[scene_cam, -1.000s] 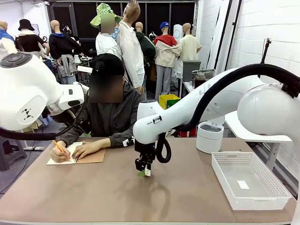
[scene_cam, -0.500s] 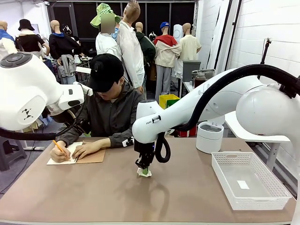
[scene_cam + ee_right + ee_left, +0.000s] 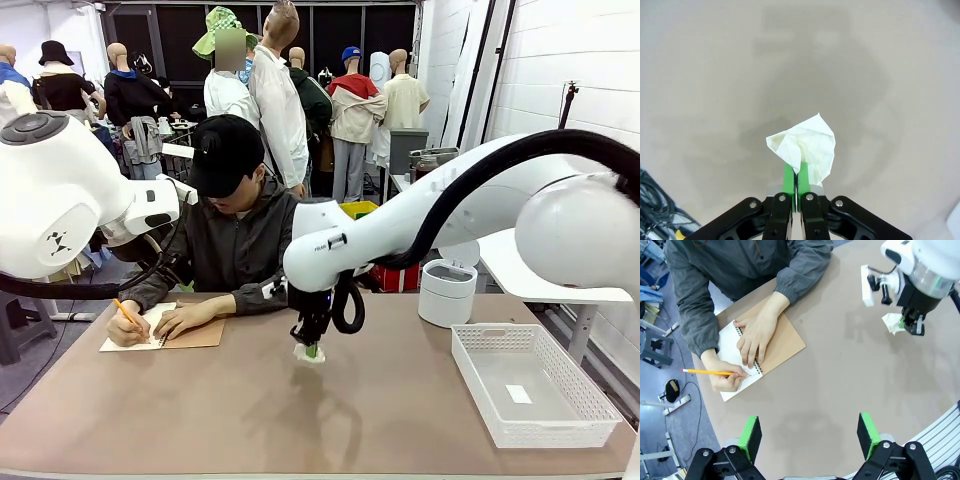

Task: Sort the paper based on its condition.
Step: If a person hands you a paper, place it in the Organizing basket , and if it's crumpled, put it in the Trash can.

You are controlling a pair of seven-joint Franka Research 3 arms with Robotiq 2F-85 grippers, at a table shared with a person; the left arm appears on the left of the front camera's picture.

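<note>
Right claw (image 3: 312, 350) is clenched on a crumpled paper wad (image 3: 305, 353), its green pads (image 3: 788, 175) pinched together and the wad's creased white folds sticking out past the tips; the wad hangs just above the brown tabletop (image 3: 200, 420), its shadow lying apart from it, well to the left of the white basket (image 3: 500, 328); left claw (image 3: 810, 432) hangs released above the tabletop, its pads wide apart with nothing between them; farther left of the basket than the wad, near the tabletop's far edge, a tan notebook (image 3: 200, 335) lies open to a white page; a person's hand (image 3: 127, 330) holds a pencil (image 3: 707, 372) to the page while the other hand (image 3: 185, 320) rests flat on the notebook; the basket has a small white rectangle (image 3: 518, 394) on its floor.
</note>
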